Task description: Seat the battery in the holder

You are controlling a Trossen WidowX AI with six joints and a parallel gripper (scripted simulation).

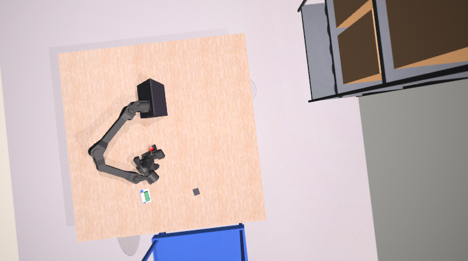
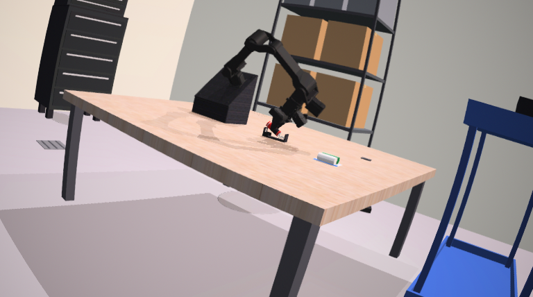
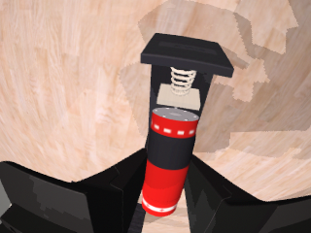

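Note:
The red battery [image 1: 151, 148] [image 2: 268, 124] [image 3: 166, 184] with a black band is tilted. In the wrist view its flat silver end faces the spring [image 3: 183, 80], with a small gap between them. In the exterior view that end is low and the terminal end is raised. The black holder [image 2: 286, 137] [image 3: 187, 50] is on the table under the battery. My gripper [image 2: 273, 128] [image 3: 166, 157] is shut on the battery, one finger on each side, above the holder. The lip is hidden in the wrist view, and contact between battery and holder cannot be told.
White and green cylinders [image 1: 147, 196] [image 2: 327, 158] lie side by side on the table beyond the holder. A small dark square [image 1: 195, 191] [image 2: 366, 158] lies farther off. The arm's black base block [image 1: 158, 100] [image 2: 225, 101] stands behind. A blue cart [image 1: 200, 244] is beyond the table edge.

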